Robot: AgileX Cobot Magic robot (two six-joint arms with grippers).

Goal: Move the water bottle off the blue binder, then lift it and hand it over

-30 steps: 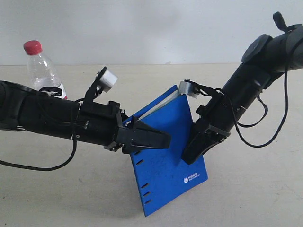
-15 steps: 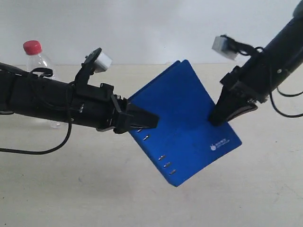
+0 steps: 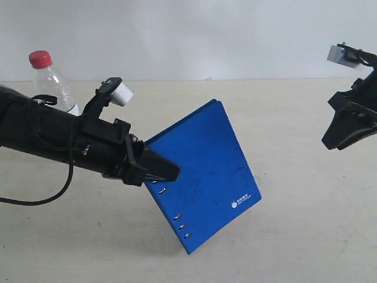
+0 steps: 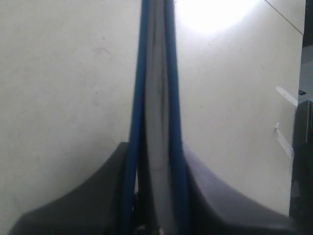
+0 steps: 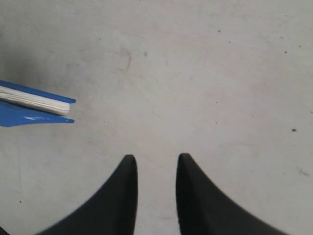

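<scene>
The blue binder (image 3: 203, 177) hangs tilted above the table, its slotted edge clamped in my left gripper (image 3: 168, 173), which is shut on it. Seen edge-on in the left wrist view, the blue binder (image 4: 156, 98) shows white pages between two blue covers, squeezed between the dark fingers (image 4: 205, 191). My right gripper (image 3: 341, 135) is at the far right, apart from the binder and open with nothing between its fingers (image 5: 122, 191); the binder's corner (image 5: 34, 105) shows off to one side. The water bottle (image 3: 50, 82) stands upright at the back left, behind my left arm.
The beige table top (image 3: 294, 236) runs to a pale wall at the back. A black cable (image 3: 35, 200) loops below my left arm. A white camera block (image 3: 122, 92) sticks up from the left wrist.
My right gripper has let go of the binder and pulled away to the right. The left gripper keeps the binder, which has turned a little.
</scene>
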